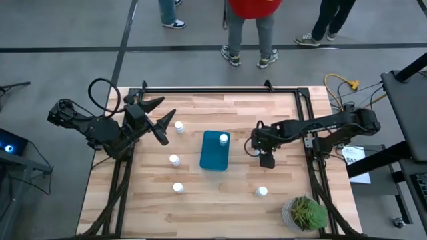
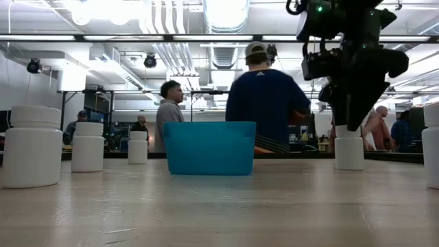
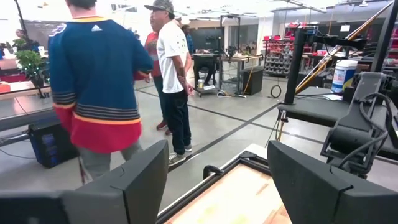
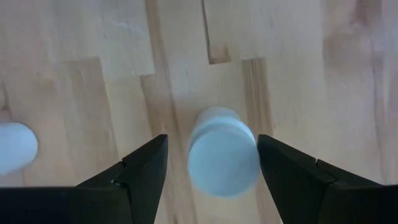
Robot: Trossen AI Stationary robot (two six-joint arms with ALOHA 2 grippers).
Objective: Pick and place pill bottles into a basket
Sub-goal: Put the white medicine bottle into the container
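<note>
The teal basket (image 1: 215, 152) (image 2: 209, 147) stands on the wooden table's middle, with one white pill bottle (image 1: 223, 139) inside it. Other bottles stand upright on their bases: two left of the basket (image 1: 179, 127) (image 1: 174, 160), one at the near left (image 1: 178, 188), one at the near right (image 1: 262, 192). My right gripper (image 1: 255, 143) (image 2: 348, 122) is open and points down over a further bottle (image 4: 222, 150) (image 2: 349, 147) right of the basket. Its fingers stand on either side of the bottle, just above its cap. My left gripper (image 1: 163, 120) (image 3: 217, 152) is open and raised at the table's far left.
A green potted plant (image 1: 305, 213) stands at the near right corner. A black frame rail (image 1: 220, 89) runs along the far edge. Several people (image 1: 250, 27) stand on the floor beyond it. Bare wood lies near the front edge (image 1: 220, 213).
</note>
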